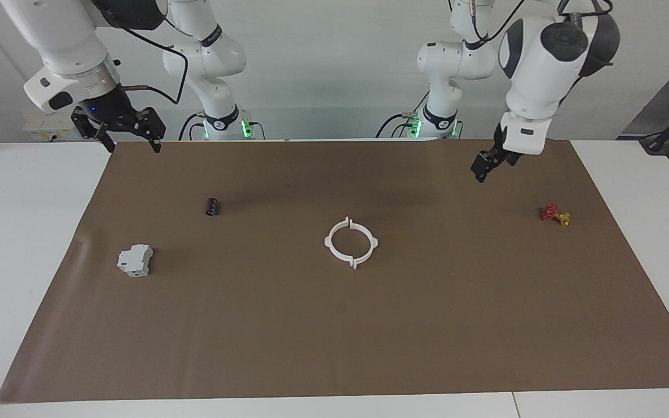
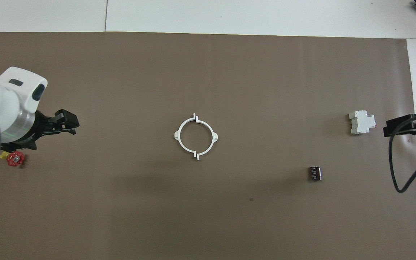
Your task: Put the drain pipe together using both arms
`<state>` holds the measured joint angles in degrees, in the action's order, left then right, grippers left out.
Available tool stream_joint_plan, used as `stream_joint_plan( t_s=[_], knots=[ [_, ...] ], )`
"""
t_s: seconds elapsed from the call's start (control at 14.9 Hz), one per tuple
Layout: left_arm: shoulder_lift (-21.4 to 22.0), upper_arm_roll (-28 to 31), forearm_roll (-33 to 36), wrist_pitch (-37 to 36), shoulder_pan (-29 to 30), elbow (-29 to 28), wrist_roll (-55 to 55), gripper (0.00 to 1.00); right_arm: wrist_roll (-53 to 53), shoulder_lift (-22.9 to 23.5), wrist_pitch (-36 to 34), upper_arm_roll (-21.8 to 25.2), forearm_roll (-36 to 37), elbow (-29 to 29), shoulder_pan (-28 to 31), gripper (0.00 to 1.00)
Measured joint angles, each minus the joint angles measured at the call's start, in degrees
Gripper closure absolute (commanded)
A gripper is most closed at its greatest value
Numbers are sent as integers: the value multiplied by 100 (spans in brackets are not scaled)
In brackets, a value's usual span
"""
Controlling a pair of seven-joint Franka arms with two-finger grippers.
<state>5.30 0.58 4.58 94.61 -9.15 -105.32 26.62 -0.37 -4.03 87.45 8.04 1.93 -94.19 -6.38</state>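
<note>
The drain pipe [image 1: 328,242] lies flat in the middle of the brown mat, its two white half-ring arcs set together as one ring with four tabs; it also shows in the overhead view [image 2: 177,136]. No gripper touches it. My right gripper [image 1: 131,146] is open and empty, raised over the mat's edge at the right arm's end; its tip shows in the overhead view [image 2: 388,129]. My left gripper [image 1: 479,171] hangs raised over the mat toward the left arm's end, well apart from the ring, and holds nothing that I can see; it also shows in the overhead view [image 2: 69,122].
A grey-white blocky box [image 1: 135,260] and a small black cylinder [image 1: 212,206] lie toward the right arm's end. A red valve with a yellow fitting [image 1: 554,213] lies toward the left arm's end. The brown mat [image 1: 334,337] covers the white table.
</note>
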Motion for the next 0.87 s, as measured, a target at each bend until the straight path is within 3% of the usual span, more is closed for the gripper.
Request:
stream_joint_plan(
  t_s=[0.6,0.87],
  knots=[
    [64,-2,-6,-118,1044,-25,-2922,0,0,0,0,0,0,0,0,0],
    [64,-55,-10,-112,1112,-26,-3040,0,0,0,0,0,0,0,0,0]
  ],
)
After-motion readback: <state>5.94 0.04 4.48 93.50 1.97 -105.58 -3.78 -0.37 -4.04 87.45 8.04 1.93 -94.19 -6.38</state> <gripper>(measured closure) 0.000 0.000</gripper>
